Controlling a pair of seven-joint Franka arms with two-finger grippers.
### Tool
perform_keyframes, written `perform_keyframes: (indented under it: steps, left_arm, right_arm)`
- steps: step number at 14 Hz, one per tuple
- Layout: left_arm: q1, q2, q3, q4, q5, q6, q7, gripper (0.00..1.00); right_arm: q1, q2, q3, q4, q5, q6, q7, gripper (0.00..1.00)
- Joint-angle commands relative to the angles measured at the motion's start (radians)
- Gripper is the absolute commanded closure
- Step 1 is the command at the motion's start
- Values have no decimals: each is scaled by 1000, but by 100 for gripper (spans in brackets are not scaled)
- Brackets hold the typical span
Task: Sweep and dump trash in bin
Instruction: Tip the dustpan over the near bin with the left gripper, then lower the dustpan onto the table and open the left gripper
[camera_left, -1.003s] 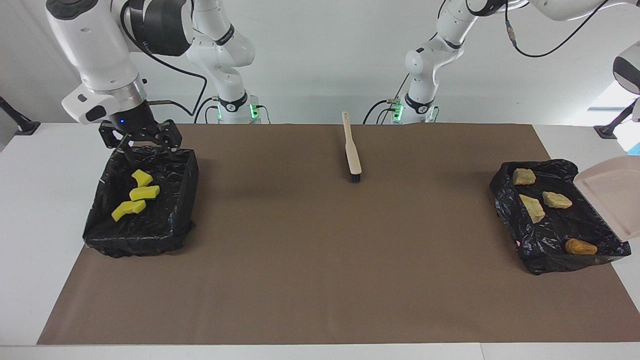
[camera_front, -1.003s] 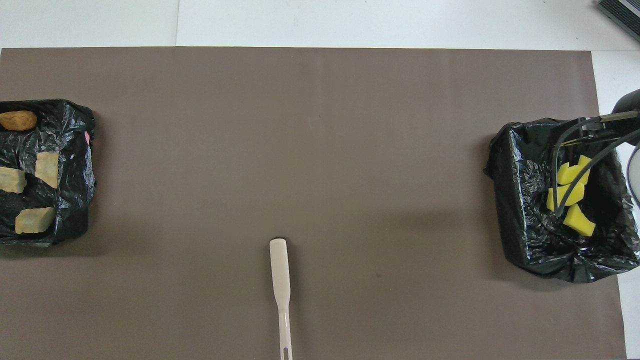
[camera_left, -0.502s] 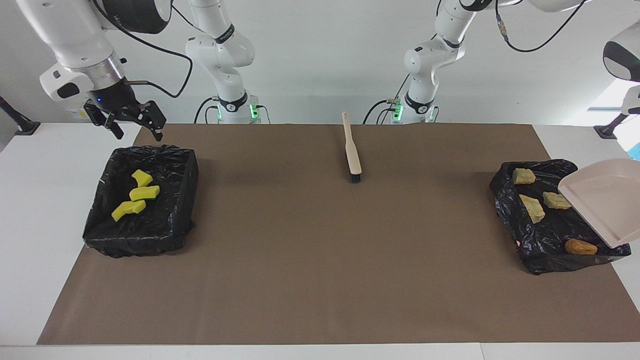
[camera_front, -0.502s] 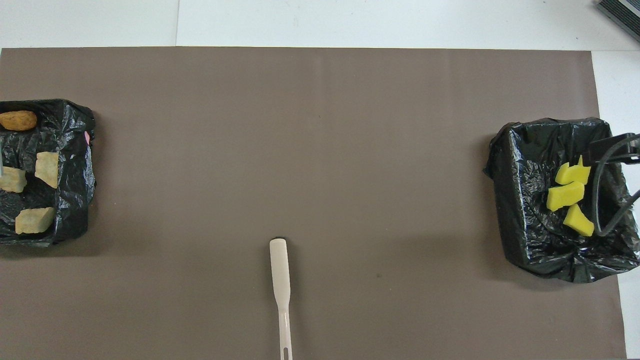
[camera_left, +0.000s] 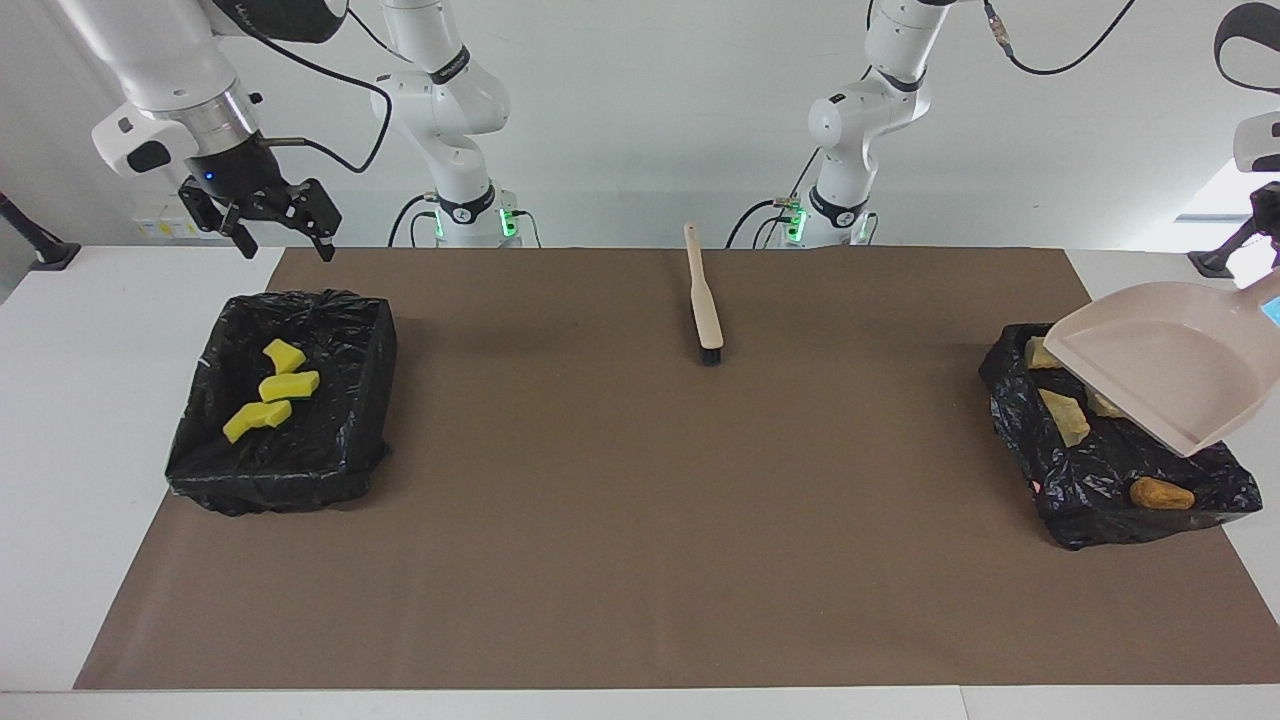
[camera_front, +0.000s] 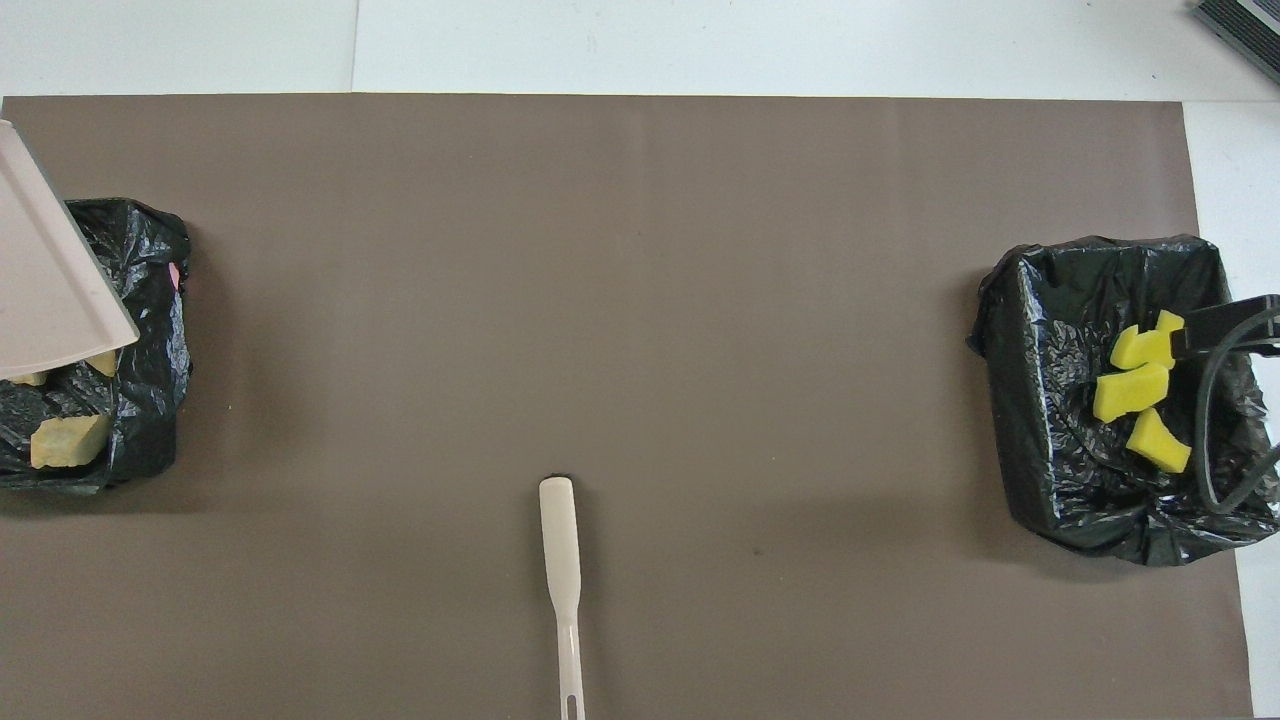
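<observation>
One brown mat; white wall | right fingers spread | left fingers grip dustpan

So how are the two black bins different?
The bin at the right arm's end holds three bright yellow sponge pieces; the bin at the left arm's end holds tan chunks and an orange-brown lump. A pink dustpan hangs over the second bin; nothing covers the first. Both have crinkly black liners.
</observation>
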Motion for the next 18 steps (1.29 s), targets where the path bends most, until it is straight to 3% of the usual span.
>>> perform_keyframes:
  steps: [1,6,8,11,15,18]
  left_arm:
    - [-97,-90,8,-129,-83,-33,-335,100]
    - [-388,-124,8,-255,-255,-16,-984,100]
    - [-517,-112,8,-320,-313,71,-1232,100]
    - [-661,-69,8,-398,-335,284,-1430,100]
    - [-816,93,9,-398,-335,470,-1608,100]
    - [-858,150,8,-403,-335,528,-1677,100]
  right_arm:
    - [-2,-16,4,-20,20,-5,5,0]
    - [-2,-16,2,-20,20,-5,5,0]
    - [-2,-16,2,-20,20,-5,5,0]
    - [-2,-16,2,-20,20,-5,5,0]
    - [-2,-16,2,-20,20,-5,5,0]
    - [-2,-16,2,-20,20,-5,5,0]
